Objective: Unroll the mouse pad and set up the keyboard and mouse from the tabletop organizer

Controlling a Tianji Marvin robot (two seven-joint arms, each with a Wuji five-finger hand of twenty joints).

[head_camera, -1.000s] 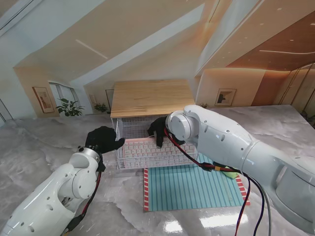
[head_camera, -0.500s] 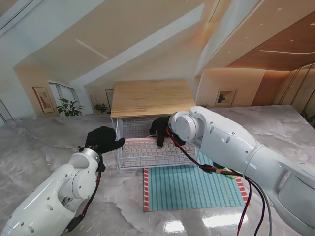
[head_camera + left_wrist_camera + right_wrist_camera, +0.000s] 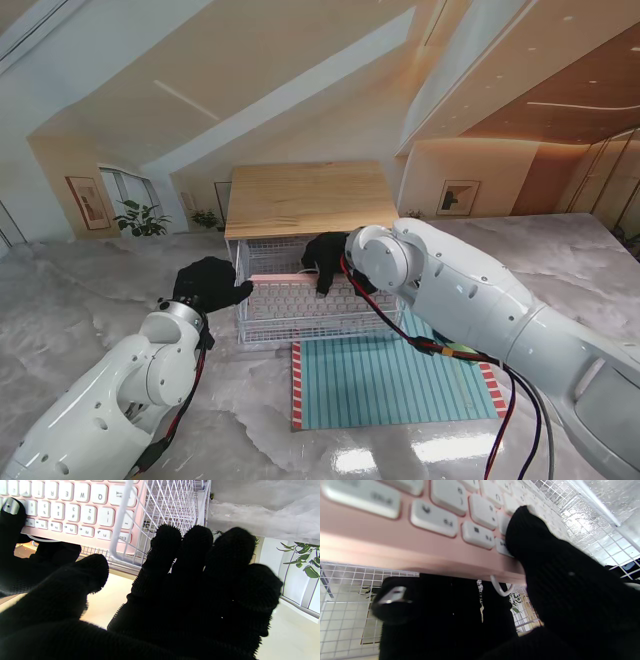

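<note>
A pink keyboard (image 3: 292, 298) with white keys lies tilted in the white wire organizer (image 3: 262, 332), under its wooden top (image 3: 308, 197). My right hand (image 3: 324, 262) is shut on the keyboard's far edge. In the right wrist view the thumb (image 3: 540, 562) presses the keys of the keyboard (image 3: 425, 537) while the other fingers (image 3: 432, 615) curl beneath it. My left hand (image 3: 210, 283) is part shut on the organizer's left wall. The left wrist view shows its thumb and fingers (image 3: 200, 580) on either side of the wire mesh (image 3: 172, 507). The teal striped mouse pad (image 3: 385, 380) lies flat, nearer to me. No mouse can be made out.
A small green and yellow object (image 3: 463, 351) shows at the pad's right edge under my right forearm. The marble table top (image 3: 90, 300) spreads to both sides. Red and black cables (image 3: 500, 420) hang from the right arm over the pad's right side.
My right hand has risen slightly, tipping the keyboard's far edge up inside the organizer. The left hand has stayed in place.
</note>
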